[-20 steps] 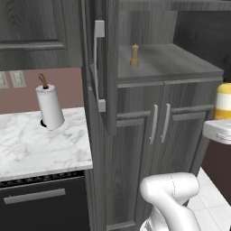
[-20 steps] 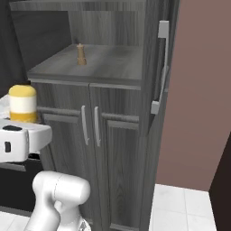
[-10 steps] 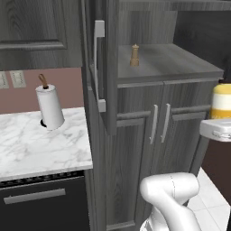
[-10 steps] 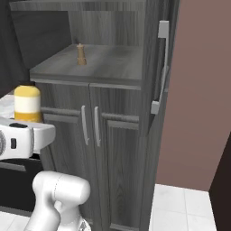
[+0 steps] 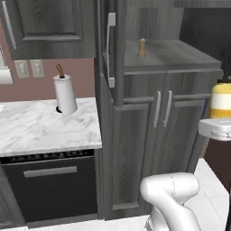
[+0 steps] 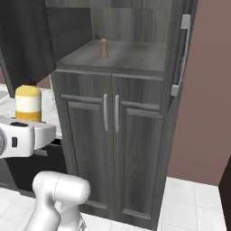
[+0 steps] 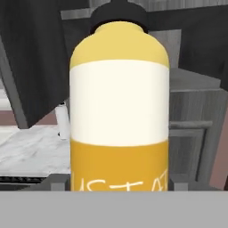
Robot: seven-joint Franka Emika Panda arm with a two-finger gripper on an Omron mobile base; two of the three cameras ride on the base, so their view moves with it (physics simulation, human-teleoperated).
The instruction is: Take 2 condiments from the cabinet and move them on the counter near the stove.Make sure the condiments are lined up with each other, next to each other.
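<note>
Yellow squeeze bottle point(image 7: 119, 111) with a white label band and a dark cap stands upright in the end effector point(image 7: 119, 189), whose two dark finger tips sit against its lower sides; judged a firm hold on the bottle, carried clear of the cabinet and in the air.

Left to right in the left base view: white marble tabletop point(image 5: 40, 128) with grey veining, carrying a white paper-towel roll point(image 5: 65, 94) on a dark base, over a dark appliance front; then the tall dark grey woodgrain cabinet point(image 5: 135, 135) with silver bar handles, its upper door swung open; in the shelf niche a small brown wooden pepper mill point(image 5: 142, 48) stands upright, alone; at the far right edge the bottle point(image 5: 221, 99) rides above the white hand. In the right base view the bottle point(image 6: 28, 104) is at the left, well apart from the mill point(image 6: 103, 48) on its shelf.

Step in hand, as judged: transport of the first condiment from cabinet to tabletop. Second condiment not yet fetched.

Next move calls for swinging the bottle leftward past the open door without clipping it, and setting it upright on the marble with room beside it for the mill. The stove is not identified in these views, so the exact placement spot cannot be fixed.
</note>
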